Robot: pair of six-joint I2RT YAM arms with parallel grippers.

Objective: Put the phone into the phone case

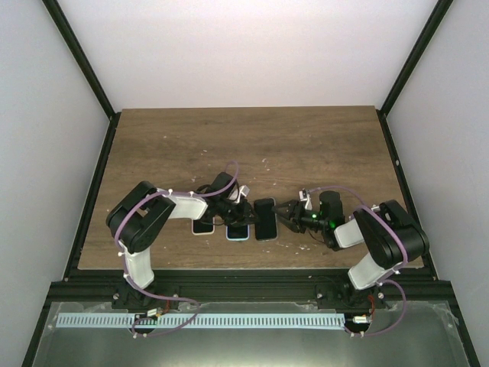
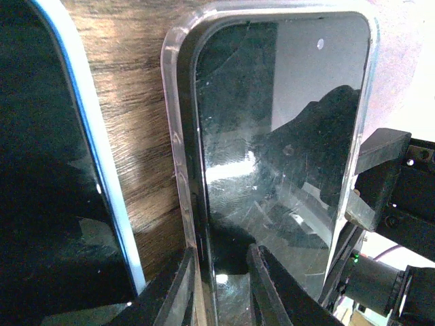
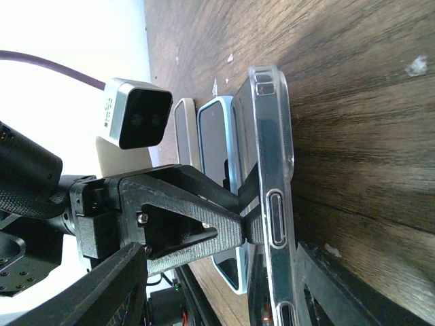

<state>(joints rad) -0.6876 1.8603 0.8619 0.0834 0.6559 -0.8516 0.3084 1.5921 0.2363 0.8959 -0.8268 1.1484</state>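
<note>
The phone (image 2: 285,136) lies screen up inside the clear phone case (image 2: 178,136), on the wood table just ahead of both arms (image 1: 265,218). My left gripper (image 2: 221,257) straddles the case's left wall. One finger is outside the wall, the other rests on the screen, and a narrow gap shows between them. In the right wrist view the phone's dark side (image 3: 243,136) stands slightly above the case rim (image 3: 275,149). My right gripper (image 3: 221,272) is open wide at the case's right side, one finger low beside the table, the other well apart from the case.
A phone in a light blue case (image 1: 238,232) lies just left of the clear case, close to my left fingers (image 2: 180,285). Another phone (image 1: 202,226) lies further left. Black frame rails border the table on the left, right and front.
</note>
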